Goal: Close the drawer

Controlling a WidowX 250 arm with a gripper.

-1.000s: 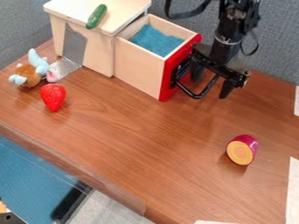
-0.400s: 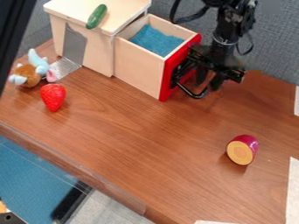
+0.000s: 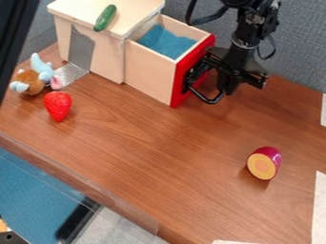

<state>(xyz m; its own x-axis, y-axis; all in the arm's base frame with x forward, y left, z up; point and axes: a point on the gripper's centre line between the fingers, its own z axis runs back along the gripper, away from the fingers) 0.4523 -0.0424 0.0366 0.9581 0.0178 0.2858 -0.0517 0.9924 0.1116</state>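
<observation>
- My pincer (image 3: 225, 86) hung at the outer side of the drawer's red front, close by the black handle (image 3: 210, 101); whether it was clenched or released, I could not tell, nor whether it touched them.
- The drawer (image 3: 149, 71) stood partly open, its wooden side and blue inside showing.
- Behind it stood the pale wooden cabinet (image 3: 109, 57) that it slid out of.
- On the cabinet's top lay a green cucumber (image 3: 105, 17).
- A shiny grey sheet (image 3: 81, 50) leaned on the cabinet's side, its lower part bent out over the table (image 3: 159, 152).
- A plush toy (image 3: 30, 81) in brown, light blue and pink lay by that lower part.
- A red strawberry (image 3: 58, 106) lay just beside the toy, nearer the camera.
- Well apart from me, toward the view's lower right, lay a cut purple vegetable (image 3: 264, 163), its round orange face toward the camera.
- White strips (image 3: 319, 209) lay along the table's right side in the view.
- A grey fabric panel (image 3: 302, 43) stood behind the table.
</observation>
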